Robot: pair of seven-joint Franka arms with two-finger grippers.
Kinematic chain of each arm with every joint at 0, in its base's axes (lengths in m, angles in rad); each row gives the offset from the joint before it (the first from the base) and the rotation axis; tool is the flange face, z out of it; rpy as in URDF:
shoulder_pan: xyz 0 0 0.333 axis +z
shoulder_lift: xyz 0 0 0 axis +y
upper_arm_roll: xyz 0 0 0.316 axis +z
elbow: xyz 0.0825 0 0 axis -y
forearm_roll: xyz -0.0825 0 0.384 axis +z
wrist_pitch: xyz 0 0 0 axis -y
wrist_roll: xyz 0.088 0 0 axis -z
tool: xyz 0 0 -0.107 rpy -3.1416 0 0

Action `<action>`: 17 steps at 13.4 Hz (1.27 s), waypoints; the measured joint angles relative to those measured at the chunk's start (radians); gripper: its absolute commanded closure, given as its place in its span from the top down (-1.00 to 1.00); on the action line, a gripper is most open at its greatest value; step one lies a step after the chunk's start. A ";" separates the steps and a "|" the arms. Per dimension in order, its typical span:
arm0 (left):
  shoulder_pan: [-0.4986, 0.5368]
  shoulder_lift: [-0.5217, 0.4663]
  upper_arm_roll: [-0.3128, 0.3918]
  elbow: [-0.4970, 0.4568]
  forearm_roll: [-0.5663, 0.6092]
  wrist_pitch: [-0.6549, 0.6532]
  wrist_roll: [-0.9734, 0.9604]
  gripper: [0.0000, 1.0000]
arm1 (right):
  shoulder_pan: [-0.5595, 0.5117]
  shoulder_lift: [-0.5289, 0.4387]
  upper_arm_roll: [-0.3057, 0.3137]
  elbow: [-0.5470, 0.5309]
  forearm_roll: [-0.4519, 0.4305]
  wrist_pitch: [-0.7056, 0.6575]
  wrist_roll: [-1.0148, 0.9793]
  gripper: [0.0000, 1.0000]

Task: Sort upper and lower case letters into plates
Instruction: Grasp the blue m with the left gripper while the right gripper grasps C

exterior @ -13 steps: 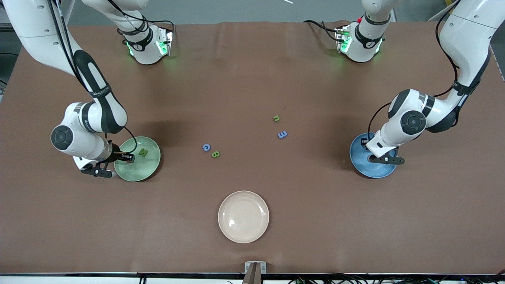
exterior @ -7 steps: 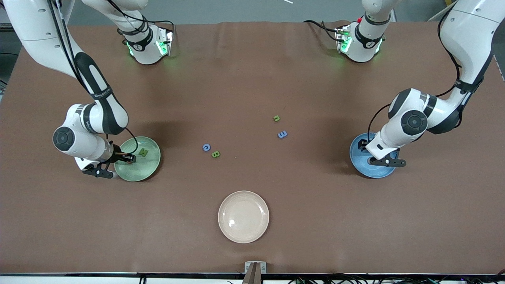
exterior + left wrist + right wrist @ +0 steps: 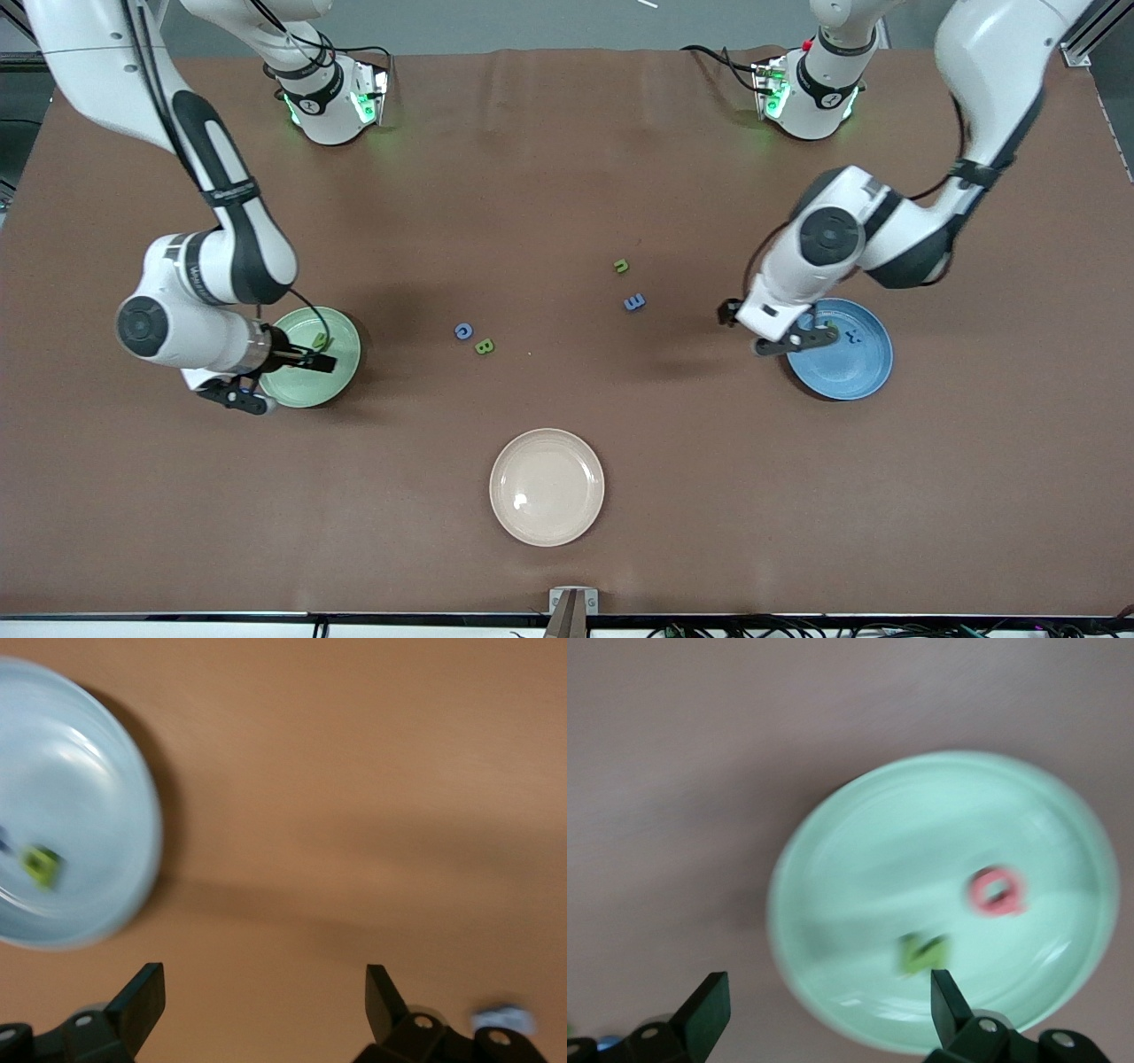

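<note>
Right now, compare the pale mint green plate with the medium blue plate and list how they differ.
Colour: the pale mint green plate against the medium blue plate.
Place: the green plate lies toward the right arm's end of the table, the blue plate toward the left arm's end.
Contents: the green plate holds a red letter and a green letter; the blue plate holds a green letter and a small blue one.
Both are round, shallow and about equal in size.
</note>
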 measured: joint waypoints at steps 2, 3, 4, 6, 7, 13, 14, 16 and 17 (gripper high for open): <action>-0.099 0.038 0.002 0.041 -0.001 0.001 -0.186 0.99 | 0.085 0.005 0.002 -0.002 0.008 0.043 0.154 1.00; -0.143 0.065 0.008 0.066 -0.001 0.001 -0.261 0.99 | 0.129 0.010 0.002 -0.003 0.009 0.072 0.229 1.00; -0.188 0.092 0.020 0.092 -0.001 0.001 -0.326 0.99 | 0.169 0.017 0.002 -0.003 0.009 0.105 0.292 1.00; -0.287 0.142 0.077 0.142 -0.001 0.004 -0.434 0.99 | 0.224 0.044 0.002 -0.007 0.009 0.170 0.380 1.00; -0.342 0.161 0.117 0.160 -0.001 0.015 -0.483 0.99 | 0.240 0.061 0.002 -0.009 0.009 0.200 0.410 1.00; -0.622 0.204 0.359 0.181 -0.001 0.139 -0.676 0.99 | 0.261 0.107 0.001 -0.042 0.009 0.277 0.485 1.00; -0.623 0.207 0.362 0.181 -0.001 0.140 -0.680 0.99 | 0.263 0.106 0.001 -0.057 0.009 0.296 0.487 1.00; -0.624 0.215 0.363 0.181 -0.001 0.140 -0.687 0.99 | 0.271 0.107 0.001 -0.097 0.009 0.358 0.491 1.00; -0.624 0.221 0.363 0.181 -0.001 0.140 -0.691 0.99 | 0.275 0.107 0.000 -0.116 0.009 0.385 0.496 1.00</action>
